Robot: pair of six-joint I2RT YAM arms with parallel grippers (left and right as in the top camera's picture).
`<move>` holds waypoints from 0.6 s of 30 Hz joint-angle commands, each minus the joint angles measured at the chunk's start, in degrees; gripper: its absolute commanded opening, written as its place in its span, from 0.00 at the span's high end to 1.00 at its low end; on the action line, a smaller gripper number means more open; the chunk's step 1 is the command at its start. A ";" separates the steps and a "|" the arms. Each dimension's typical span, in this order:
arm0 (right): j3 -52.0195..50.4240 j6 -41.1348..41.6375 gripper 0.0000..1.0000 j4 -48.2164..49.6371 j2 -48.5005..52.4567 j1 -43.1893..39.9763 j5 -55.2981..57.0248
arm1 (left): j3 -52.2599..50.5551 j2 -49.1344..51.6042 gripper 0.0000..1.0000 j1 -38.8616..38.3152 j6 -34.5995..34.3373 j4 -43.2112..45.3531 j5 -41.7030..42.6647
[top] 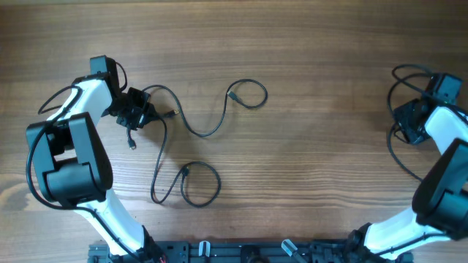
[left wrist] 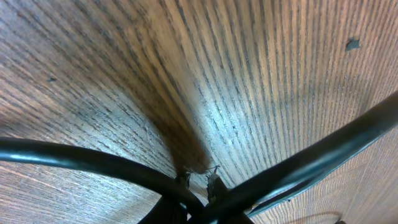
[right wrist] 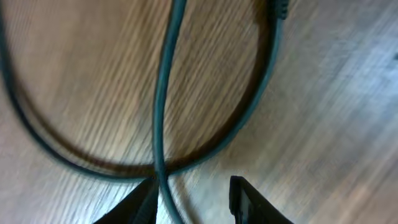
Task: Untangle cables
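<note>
Pinches the bunched end of the thin black flexible cables in the nearly shut left hand, leaving loose loops strung rightward over the brown wooden counter; straddles a separate black cord loop with the part-open right hand, well apart at the far right.

No legible text, label, brand, number or sign in any view; counter shows wood grain only; cables plain black, unmarked; wrist views blurred at close range.
</note>
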 commanded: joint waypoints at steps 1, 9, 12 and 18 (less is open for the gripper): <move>-0.59 1.60 0.67 2.45 4.92 0.13 1.22 | -0.50 0.63 0.87 0.50 1.18 -0.02 -3.89; -0.57 0.70 0.96 12.85 10.49 0.50 -7.45 | -0.50 0.63 0.87 0.50 1.18 0.00 -4.72; -0.57 -0.72 0.96 19.80 11.02 1.51 -14.29 | -0.50 0.63 0.87 0.50 1.18 0.02 -5.99; -0.57 -2.12 0.96 32.20 11.13 5.73 -16.39 | -0.50 0.66 0.87 0.50 1.16 0.04 -7.54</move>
